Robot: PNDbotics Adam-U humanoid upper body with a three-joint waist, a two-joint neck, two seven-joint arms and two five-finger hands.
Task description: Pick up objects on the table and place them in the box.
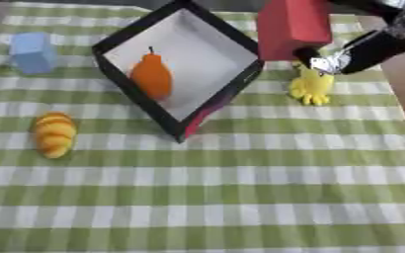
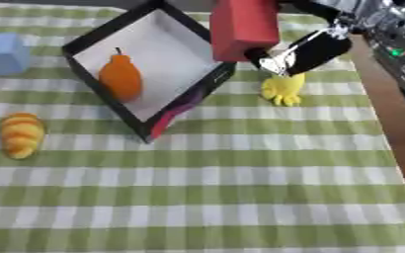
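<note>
A black box [image 1: 233, 33] with a white inside stands askew at the upper middle, and an orange pear [image 1: 151, 76] lies in it. A red block [image 2: 244, 27] hangs over the box's right rim, with my right hand [image 2: 314, 49] reaching in from the upper right and curled against its lower right corner. Just below that hand a small yellow toy [image 1: 310, 86] lies on the cloth. A blue block [image 1: 31, 52] sits at the far left. A yellow-orange ridged bread shape [image 1: 55, 133] lies left of the box. My left hand shows in neither view.
A green and white checked cloth [image 1: 240, 197] covers the table, and its whole near half is bare. The table's brown right edge [image 2: 396, 113] runs close to the yellow toy. Part of my arm's dark body [image 2: 396, 29] fills the upper right corner.
</note>
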